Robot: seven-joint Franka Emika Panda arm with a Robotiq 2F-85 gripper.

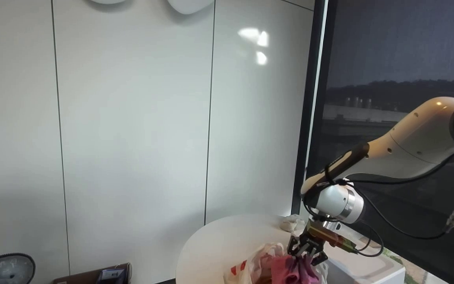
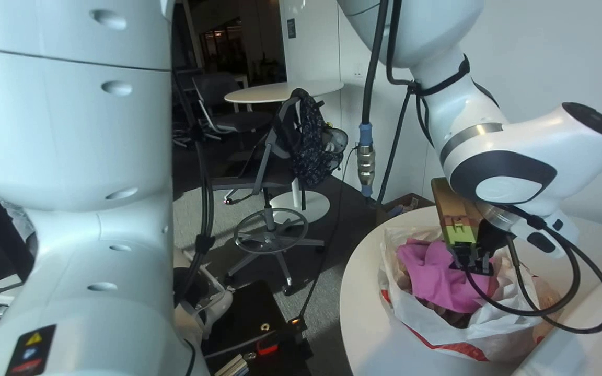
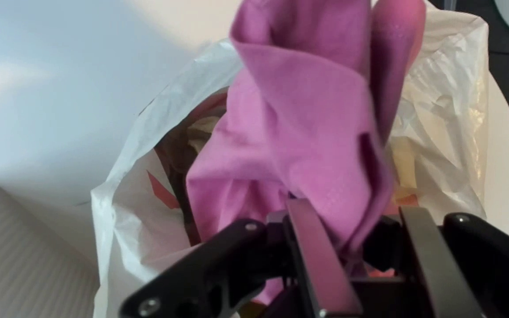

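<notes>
Currently, the fingers [image 3: 323, 260] are pinching pink cloth [image 3: 307, 132], and a white plastic bag [image 2: 437, 324] is gaping below them.

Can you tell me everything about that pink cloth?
The pink cloth looks soft, thin and plain. It's all crumpled into loose folds, so its full shape can't be made out. It sits bunched in the open mouth of the white plastic bag, some of it sticking up, and the black gripper is pinching a bit of it.
</notes>
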